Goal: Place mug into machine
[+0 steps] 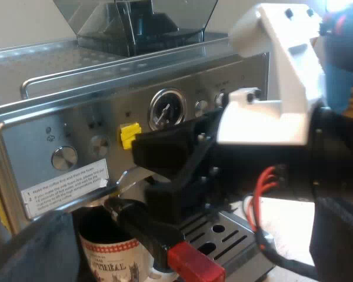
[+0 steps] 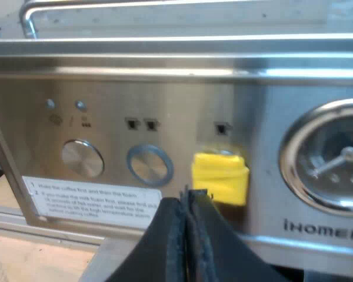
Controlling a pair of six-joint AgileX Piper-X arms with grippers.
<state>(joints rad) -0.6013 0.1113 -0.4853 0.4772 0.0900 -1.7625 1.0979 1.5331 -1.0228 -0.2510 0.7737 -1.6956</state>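
Observation:
A white mug (image 1: 109, 254) with a red band and lettering stands on the drip tray (image 1: 238, 234) at the espresso machine's (image 1: 59, 106) front, under the metal holder. The holder's dark handle (image 1: 142, 226) juts out beside the mug and ends in red (image 1: 194, 265). My left gripper (image 1: 191, 235) is open, one finger (image 1: 35, 252) close by the mug and the other far apart from it. My right gripper (image 2: 190, 197) is shut with nothing in it, its tips just under the yellow button (image 2: 219, 176). From the left wrist view the right gripper (image 1: 138, 147) sits against the panel by that yellow button (image 1: 130, 134).
A bean hopper (image 1: 135, 23) stands on the machine's top. The panel carries a pressure gauge (image 1: 166, 109), round knobs (image 2: 82, 157) and a white instruction label (image 2: 94, 200). A metal rail (image 1: 106, 76) runs along the top edge.

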